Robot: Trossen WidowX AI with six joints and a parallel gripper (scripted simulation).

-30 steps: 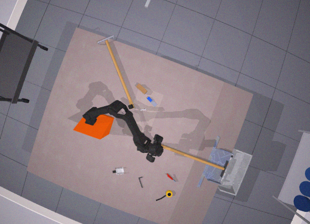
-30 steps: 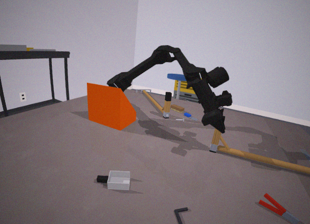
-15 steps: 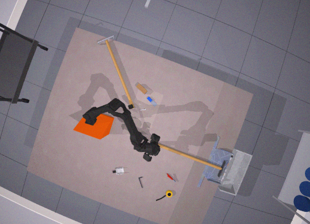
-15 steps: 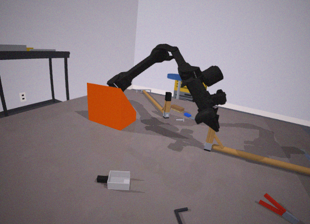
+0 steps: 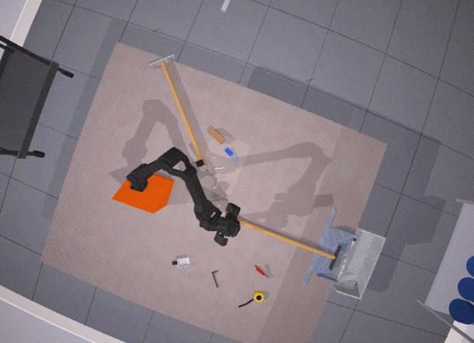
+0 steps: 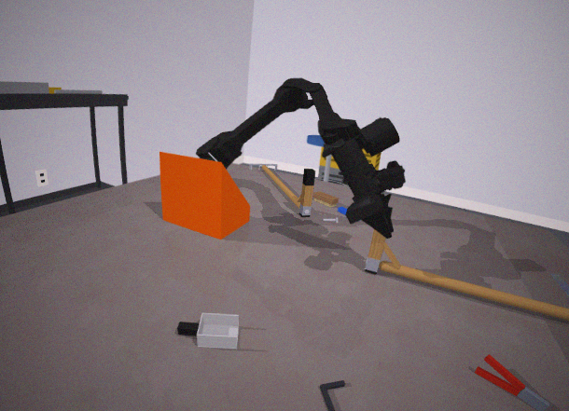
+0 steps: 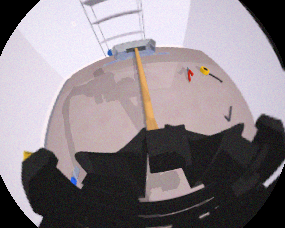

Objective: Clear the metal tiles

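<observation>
My gripper [image 5: 233, 222] [image 6: 381, 232] is shut on the upright wooden grip of the long scraper [image 5: 285, 239] [image 6: 466, 289] [image 7: 144, 95]. The grip's grey foot [image 6: 371, 265] is low, close to the table. The shaft runs out to the scraper's dark head [image 5: 336, 257], which is over the far part of the bluish steel bench plate [image 5: 324, 245], close to the catch box. The clear catch box [image 5: 373, 268] [image 7: 149, 45] stands at the plate's far end. Small dark and reddish specks show near the plate's far edge; I cannot tell whether they are tiles.
A second long wooden tool [image 5: 180, 107] [image 6: 280, 184] lies behind the arm. An orange block [image 5: 145, 197] [image 6: 191, 194] stands by the arm's base. A brush [image 5: 216, 135], a small white tray [image 5: 183, 261] [image 6: 218, 331], a hex key [image 5: 215, 280], red pliers [image 5: 259, 271] and a yellow tape [image 5: 259, 292] lie around.
</observation>
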